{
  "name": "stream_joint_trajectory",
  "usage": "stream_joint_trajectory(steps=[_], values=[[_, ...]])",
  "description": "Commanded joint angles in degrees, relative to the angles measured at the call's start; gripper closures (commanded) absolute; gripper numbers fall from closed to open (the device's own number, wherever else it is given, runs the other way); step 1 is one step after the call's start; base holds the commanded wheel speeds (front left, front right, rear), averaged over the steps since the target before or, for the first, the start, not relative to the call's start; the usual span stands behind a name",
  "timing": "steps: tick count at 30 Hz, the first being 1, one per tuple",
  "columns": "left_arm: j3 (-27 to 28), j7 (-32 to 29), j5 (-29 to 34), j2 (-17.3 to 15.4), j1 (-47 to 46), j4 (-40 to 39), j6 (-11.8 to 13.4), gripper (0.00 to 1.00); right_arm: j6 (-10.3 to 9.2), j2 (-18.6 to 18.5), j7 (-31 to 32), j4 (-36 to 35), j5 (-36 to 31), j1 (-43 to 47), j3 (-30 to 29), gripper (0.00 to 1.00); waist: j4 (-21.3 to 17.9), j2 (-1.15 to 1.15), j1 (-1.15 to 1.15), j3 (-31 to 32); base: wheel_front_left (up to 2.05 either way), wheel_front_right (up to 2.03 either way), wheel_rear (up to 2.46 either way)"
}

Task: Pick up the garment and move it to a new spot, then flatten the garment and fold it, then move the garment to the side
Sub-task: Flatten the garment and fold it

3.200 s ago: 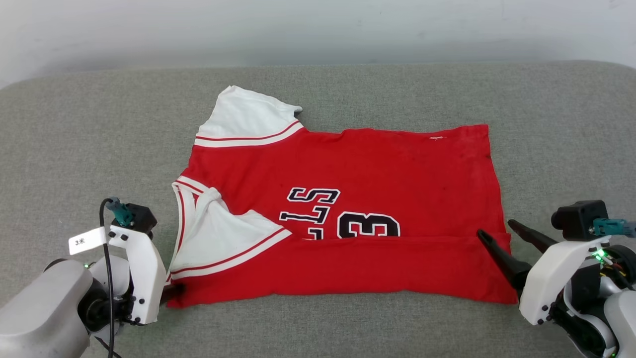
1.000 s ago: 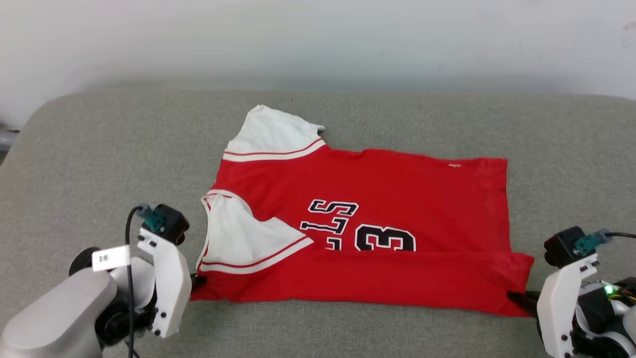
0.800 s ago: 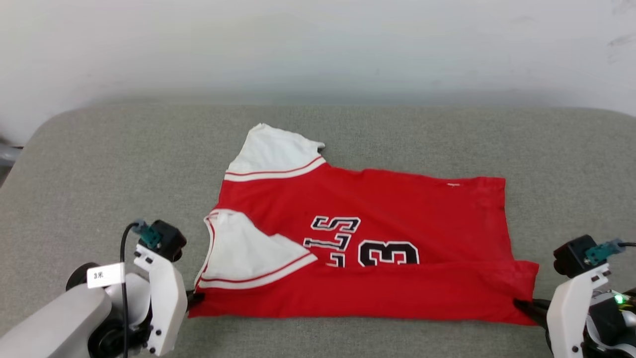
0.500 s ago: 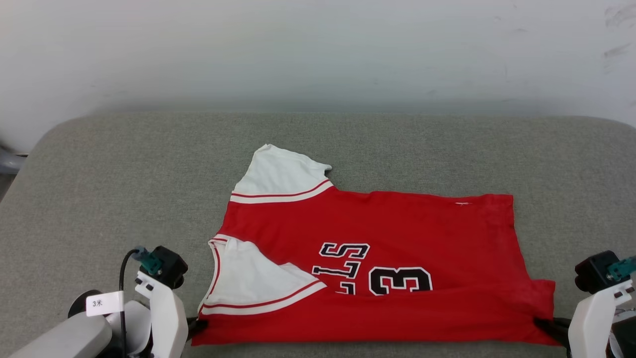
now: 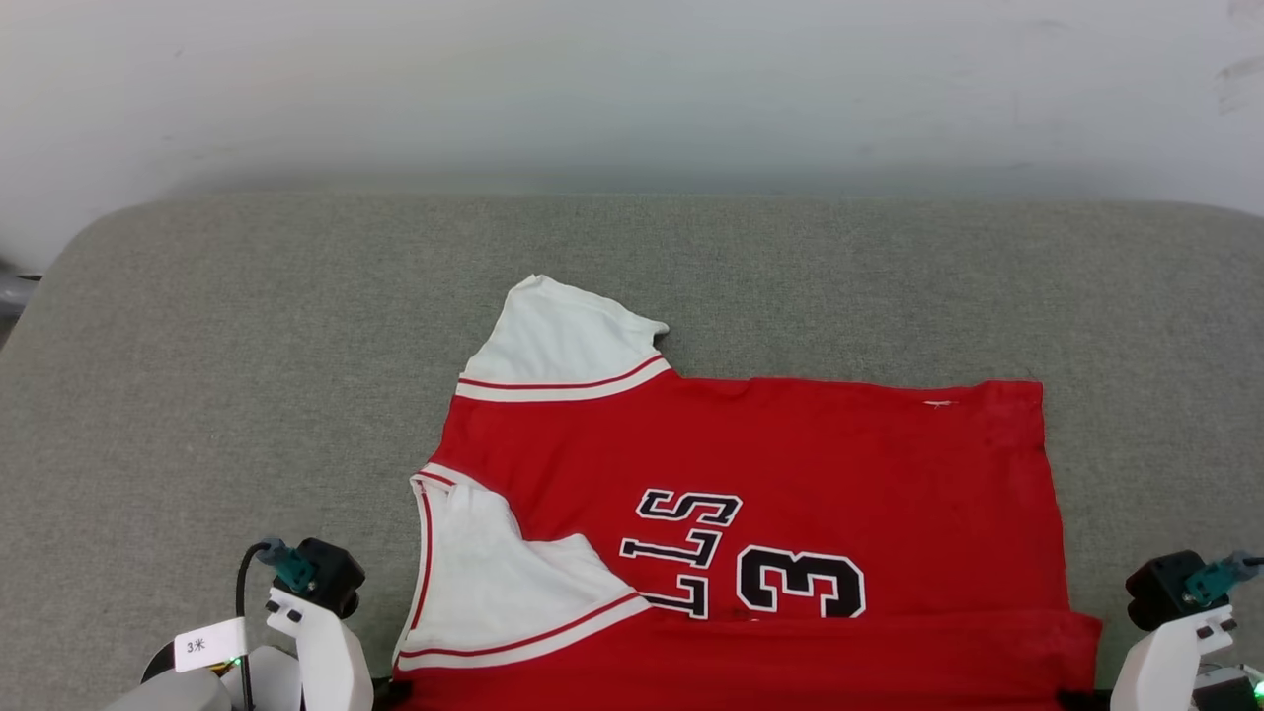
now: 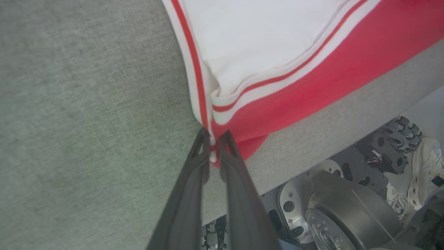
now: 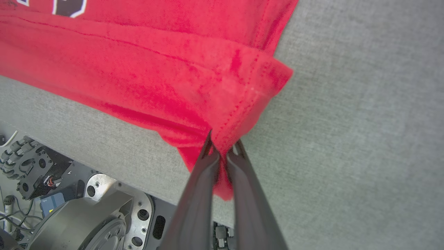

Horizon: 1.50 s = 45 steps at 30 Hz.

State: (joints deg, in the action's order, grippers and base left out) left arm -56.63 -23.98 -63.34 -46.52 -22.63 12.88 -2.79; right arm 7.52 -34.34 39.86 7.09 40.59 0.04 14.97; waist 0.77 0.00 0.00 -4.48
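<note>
A white wall (image 5: 632,89) backs the grey fabric-covered counter (image 5: 247,346), and past the counter's front edge are the robot's wheeled base (image 6: 347,215) and a pale shoe (image 6: 426,170). The red jersey T-shirt (image 5: 770,464) lies by that front edge, long axis running along it, white sleeves to the left, hem to the right. The near strip is folded over black letters "LLS" and "3". A cable tag (image 5: 209,644) reads "3米". The left end effector (image 6: 215,138) pinches the striped corner, and the right end effector (image 7: 223,145) the hem corner.
</note>
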Motion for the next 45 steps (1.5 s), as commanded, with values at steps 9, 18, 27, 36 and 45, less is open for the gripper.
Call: stream_joint_trajectory(steps=[9,18,27,36,45], values=[[0.8,4.4,0.5,1.5,1.1,4.5,-0.7,0.00,-0.07,2.7,-6.6,3.8,-0.6,0.7,-0.2,0.00,0.7,0.00,0.00,0.8,0.00,0.00,0.00],[4.4,10.8,2.1,-0.5,-1.3,2.2,1.0,0.00,-0.06,4.3,-18.2,0.5,-3.5,0.8,-6.3,0.00,0.8,0.00,0.00,3.1,0.00,0.00,0.00],[7.7,19.4,8.8,0.3,-8.0,2.8,4.1,0.00,-0.06,10.2,-32.7,-5.2,-13.9,-3.3,-12.0,0.00,-1.5,0.00,0.00,2.1,0.00,0.00,0.00],[8.7,16.8,9.9,3.7,-19.7,8.4,0.6,0.00,-0.06,16.4,-40.9,-12.6,-21.7,-6.1,-14.0,0.00,-5.7,0.00,0.00,-3.7,0.00,0.00,0.00],[7.2,1.6,7.7,4.7,-33.8,16.1,-3.5,0.00,-0.07,21.0,-40.8,-17.2,-24.6,-7.9,-12.8,0.00,-10.3,0.00,0.00,-13.8,0.00,0.00,0.00]])
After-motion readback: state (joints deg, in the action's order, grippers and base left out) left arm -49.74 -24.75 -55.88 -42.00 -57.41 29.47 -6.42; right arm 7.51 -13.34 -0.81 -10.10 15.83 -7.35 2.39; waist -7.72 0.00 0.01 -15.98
